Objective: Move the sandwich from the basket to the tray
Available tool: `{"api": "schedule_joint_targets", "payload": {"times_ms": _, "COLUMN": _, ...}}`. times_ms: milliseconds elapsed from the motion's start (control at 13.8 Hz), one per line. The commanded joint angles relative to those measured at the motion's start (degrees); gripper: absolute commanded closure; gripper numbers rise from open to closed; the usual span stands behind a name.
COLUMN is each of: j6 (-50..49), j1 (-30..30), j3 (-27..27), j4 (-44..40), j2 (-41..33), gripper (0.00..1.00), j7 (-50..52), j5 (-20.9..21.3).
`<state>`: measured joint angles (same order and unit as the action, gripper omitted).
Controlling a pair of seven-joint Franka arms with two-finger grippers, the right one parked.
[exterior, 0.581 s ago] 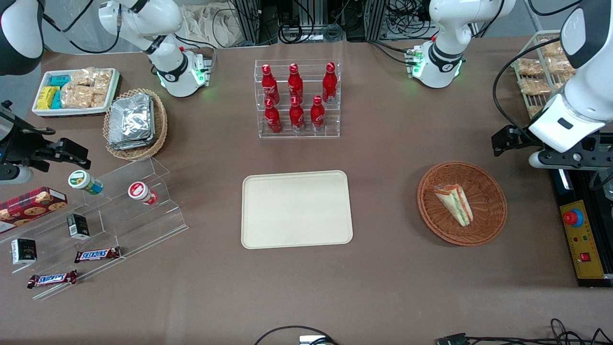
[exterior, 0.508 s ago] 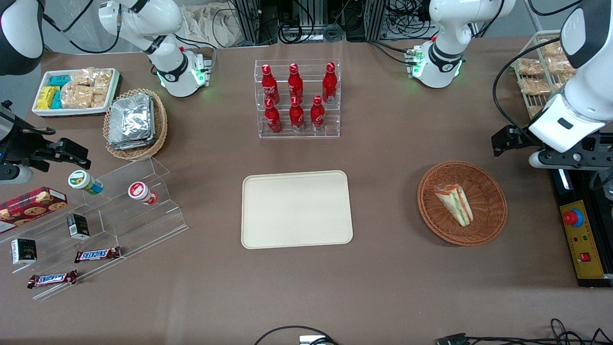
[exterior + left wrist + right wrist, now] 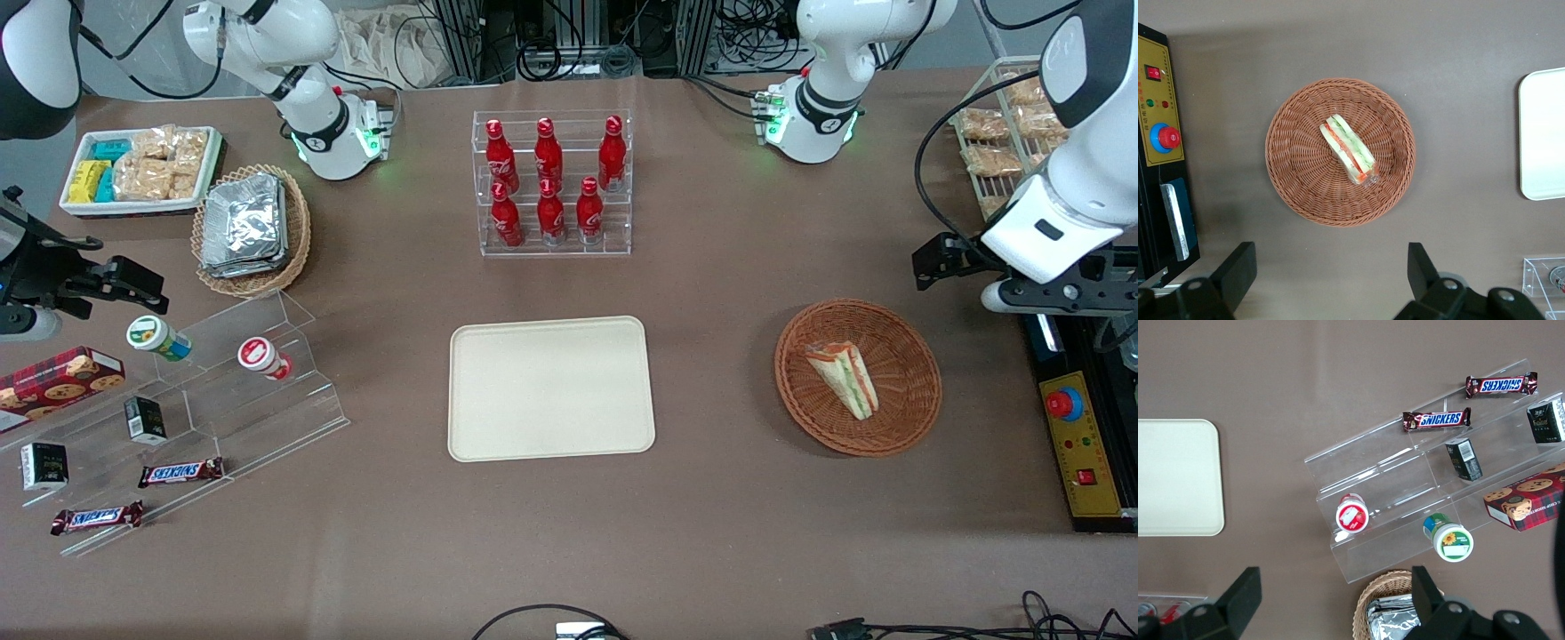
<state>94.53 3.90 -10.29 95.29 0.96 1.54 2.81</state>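
Note:
The sandwich (image 3: 845,378) (image 3: 1349,150), a clear-wrapped white-bread wedge with red and green filling, lies in the round reddish-brown wicker basket (image 3: 916,338) (image 3: 1298,187). The cream tray (image 3: 549,388) (image 3: 1542,133) lies flat and bare mid-table, beside the basket toward the parked arm's end. My left gripper (image 3: 944,256) (image 3: 1330,270) hangs well above the table, beside the basket's rim and a little farther from the front camera. It is open, its black fingers (image 3: 1238,267) spread wide with nothing between them.
A clear rack of red bottles (image 3: 551,182) stands farther from the front camera than the tray. A yellow control box with a red button (image 3: 1071,418) (image 3: 1161,133) lies next to the basket at the working arm's end. A wire rack of bagged snacks (image 3: 1000,133) stands near it.

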Motion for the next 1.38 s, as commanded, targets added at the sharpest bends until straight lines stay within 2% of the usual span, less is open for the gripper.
{"api": "schedule_joint_targets", "payload": {"times_ms": 0, "j6": -0.5, "j1": 0.5, "j3": -0.2, "j4": -0.1, "j2": 1.3, "gripper": 0.0, "j7": 0.7, "j5": 0.3}}
{"api": "schedule_joint_targets", "payload": {"times_ms": 290, "j6": 0.7, "j1": 1.1, "j3": -0.3, "j4": -1.1, "j2": 8.9, "gripper": 0.0, "j7": 9.0, "j5": -0.1}}
{"api": "schedule_joint_targets", "payload": {"times_ms": 726, "j6": 8.7, "j1": 0.1, "j3": -0.8, "j4": -0.7, "j2": 20.7, "gripper": 0.0, "j7": 31.9, "j5": 0.3}}
{"api": "schedule_joint_targets", "payload": {"times_ms": 1306, "j6": 12.7, "j1": 0.0, "j3": -0.3, "j4": 0.4, "j2": 29.2, "gripper": 0.0, "j7": 33.2, "j5": 1.5}}
